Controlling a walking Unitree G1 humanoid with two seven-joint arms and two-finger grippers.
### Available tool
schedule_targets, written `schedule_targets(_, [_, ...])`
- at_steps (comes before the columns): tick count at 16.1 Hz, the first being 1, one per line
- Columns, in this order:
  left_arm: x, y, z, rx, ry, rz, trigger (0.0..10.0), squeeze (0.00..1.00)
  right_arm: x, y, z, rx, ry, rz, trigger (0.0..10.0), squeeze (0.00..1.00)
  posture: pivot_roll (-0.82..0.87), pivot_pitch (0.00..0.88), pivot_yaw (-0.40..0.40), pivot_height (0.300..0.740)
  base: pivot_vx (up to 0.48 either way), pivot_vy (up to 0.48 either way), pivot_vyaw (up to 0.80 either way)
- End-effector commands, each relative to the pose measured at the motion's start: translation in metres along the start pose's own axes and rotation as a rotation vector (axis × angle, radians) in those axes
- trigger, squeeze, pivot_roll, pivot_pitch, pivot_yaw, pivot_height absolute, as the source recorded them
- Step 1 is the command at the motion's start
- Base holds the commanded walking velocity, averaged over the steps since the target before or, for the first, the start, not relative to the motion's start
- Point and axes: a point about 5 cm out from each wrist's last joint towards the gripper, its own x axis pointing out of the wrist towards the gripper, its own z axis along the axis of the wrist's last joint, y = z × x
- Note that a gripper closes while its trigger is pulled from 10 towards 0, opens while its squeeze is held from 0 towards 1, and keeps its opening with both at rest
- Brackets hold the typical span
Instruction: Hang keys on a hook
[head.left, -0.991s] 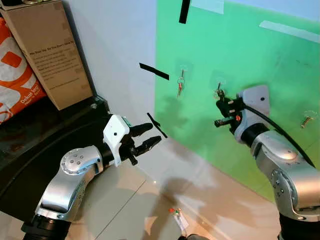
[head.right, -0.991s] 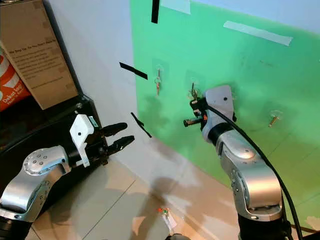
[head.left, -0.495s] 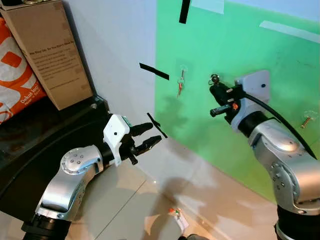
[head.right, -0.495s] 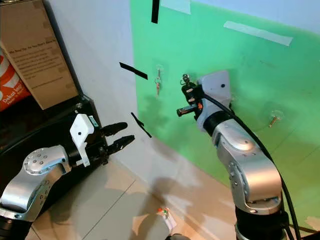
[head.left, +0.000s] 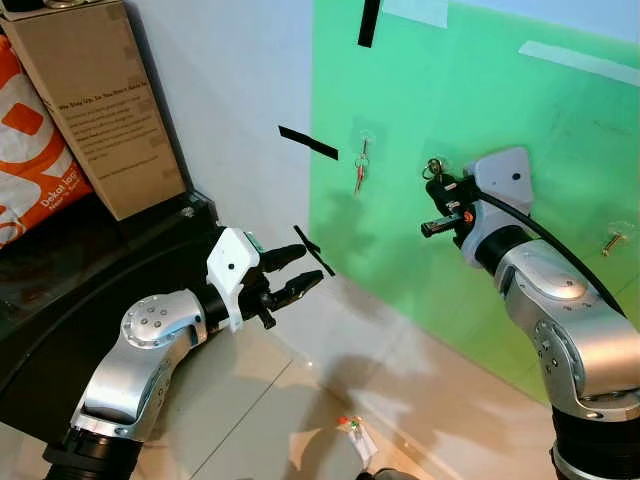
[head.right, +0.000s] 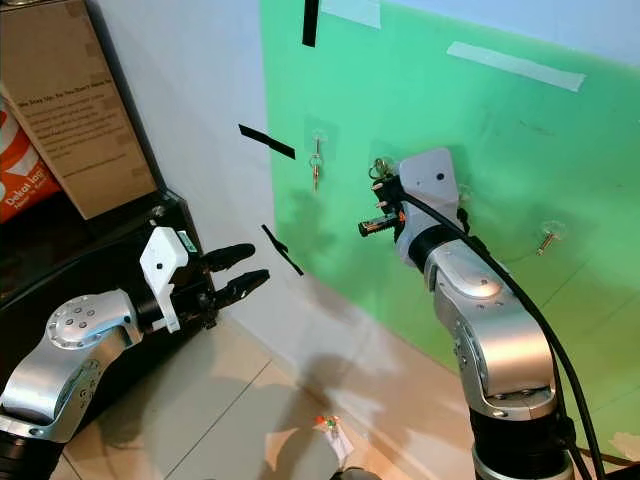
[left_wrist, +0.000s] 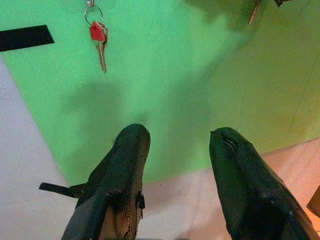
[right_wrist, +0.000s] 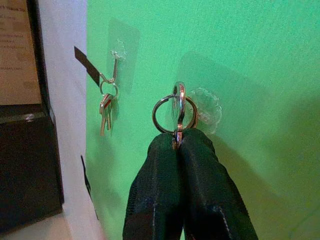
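Right of centre in the head views, the right hand pinches a key ring between closed fingers, holding it against a clear hook on the green panel. Left of it, another set of keys (one with a red head) hangs on its own hook. At lower left, the left hand hovers open before the wall, holding nothing.

The right arm was raised with its elbow bent, the right gripper pinched closed at its tips, while the left arm reached forward low, the left gripper hanging with its two black fingers spread apart.
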Motion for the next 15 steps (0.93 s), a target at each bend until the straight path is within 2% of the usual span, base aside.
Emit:
schedule_targets(1, [0.001, 0.002, 0.004, 0.013, -0.001, -0.004, 10.0, 0.0, -0.001, -0.003, 0.001, -0.014, -0.005, -0.018, 10.0, 0.0, 0.01, 0.0, 0.006, 0.74, 0.0, 0.0, 0.0])
schedule_targets(3, [0.002, 0.002, 0.004, 0.014, 0.0, -0.007, 10.0, 0.0, -0.004, -0.004, -0.001, -0.023, 0.002, -0.014, 10.0, 0.0, 0.01, 0.0, 0.01, 0.74, 0.0, 0.0, 0.0])
schedule_targets(8, [0.002, 0.002, 0.004, 0.015, 0.002, -0.011, 10.0, 0.0, -0.009, 0.007, -0.007, -0.074, 0.027, 0.065, 10.0, 0.0, 0.01, 0.0, 0.01, 0.74, 0.0, 0.0, 0.0])
schedule_targets(15, [0.002, 0.002, 0.004, 0.016, 0.004, -0.009, 10.0, 0.0, -0.012, 0.004, -0.012, -0.083, 0.045, 0.051, 10.0, 0.0, 0.01, 0.0, 0.008, 0.74, 0.0, 0.0, 0.0])
